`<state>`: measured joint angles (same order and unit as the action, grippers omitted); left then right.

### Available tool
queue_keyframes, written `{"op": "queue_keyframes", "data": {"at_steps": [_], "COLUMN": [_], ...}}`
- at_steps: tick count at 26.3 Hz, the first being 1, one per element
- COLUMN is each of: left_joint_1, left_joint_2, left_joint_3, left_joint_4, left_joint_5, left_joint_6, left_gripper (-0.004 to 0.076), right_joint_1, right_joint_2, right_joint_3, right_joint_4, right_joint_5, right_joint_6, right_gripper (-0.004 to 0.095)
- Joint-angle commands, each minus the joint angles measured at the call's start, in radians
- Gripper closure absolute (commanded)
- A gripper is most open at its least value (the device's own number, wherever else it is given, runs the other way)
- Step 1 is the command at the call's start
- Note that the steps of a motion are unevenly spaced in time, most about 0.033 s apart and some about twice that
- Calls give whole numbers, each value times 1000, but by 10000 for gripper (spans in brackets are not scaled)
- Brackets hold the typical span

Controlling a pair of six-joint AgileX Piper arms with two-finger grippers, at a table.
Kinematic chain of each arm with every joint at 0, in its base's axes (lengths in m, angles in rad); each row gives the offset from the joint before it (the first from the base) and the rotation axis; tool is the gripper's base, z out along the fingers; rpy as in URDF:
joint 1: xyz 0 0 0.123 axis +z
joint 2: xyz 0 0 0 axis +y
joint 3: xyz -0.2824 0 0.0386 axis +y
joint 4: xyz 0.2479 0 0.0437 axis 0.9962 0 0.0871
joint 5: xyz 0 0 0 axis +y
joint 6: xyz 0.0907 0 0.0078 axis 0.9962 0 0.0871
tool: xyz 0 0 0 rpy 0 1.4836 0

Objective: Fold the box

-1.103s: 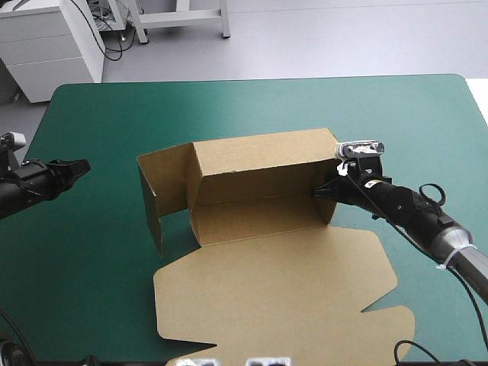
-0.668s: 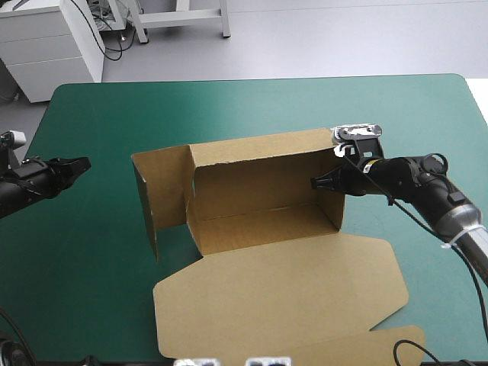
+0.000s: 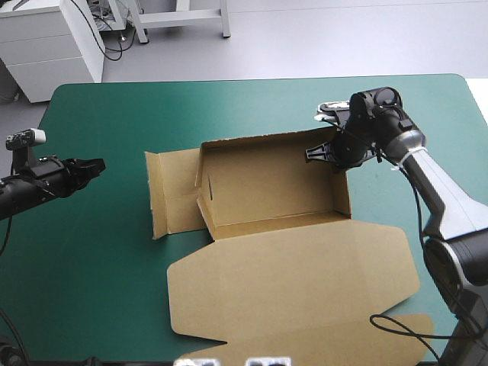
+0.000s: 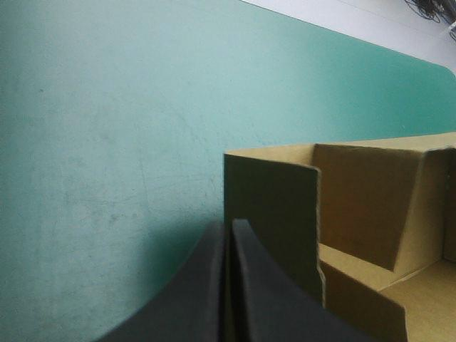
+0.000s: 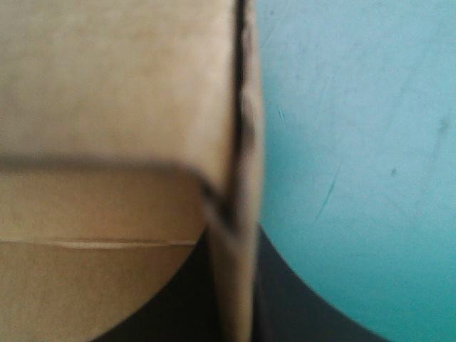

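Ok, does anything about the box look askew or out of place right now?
The box looks lopsided. Its left end flap stands splayed outward, while the right gripper pinches the upright right end wall. No tear or crushing shows.

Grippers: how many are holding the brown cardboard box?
1. The right black-fingered gripper is shut on the right wall of the brown cardboard box, near its far corner. The left gripper, shut, hovers over the teal-green table cover left of the box, apart from it.
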<state>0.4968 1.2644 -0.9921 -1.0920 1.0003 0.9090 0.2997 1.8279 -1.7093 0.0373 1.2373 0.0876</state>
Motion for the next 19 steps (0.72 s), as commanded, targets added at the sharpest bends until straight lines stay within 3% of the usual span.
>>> {"op": "queue_keyframes", "data": {"at_steps": [1,9,12,15,19], "left_joint_1": [-17,-17,-17,-17,-17], "left_joint_2": [-24,-24,-24,-24,-24], "left_joint_3": [-32,-32,-32,-32,-32], "left_joint_4": [-54,-54,-54,-54,-54], "left_joint_5": [-12,-16,-16,-16,-16], "left_joint_6": [5,5,5,5,5], "left_gripper": [715,715,715,715,715], "right_joint_1": [-6,-38,-68,-99,-115], "right_joint_2": [74,197,219,221,221], "right_joint_3": [-163,-325,-334,-334,-334], "right_joint_4": [-10,-27,-1,96,154], "right_joint_5": [8,8,10,10,10], "right_joint_6": [8,22,15,-15,-34], "right_gripper": [920,914,840,691,409]}}
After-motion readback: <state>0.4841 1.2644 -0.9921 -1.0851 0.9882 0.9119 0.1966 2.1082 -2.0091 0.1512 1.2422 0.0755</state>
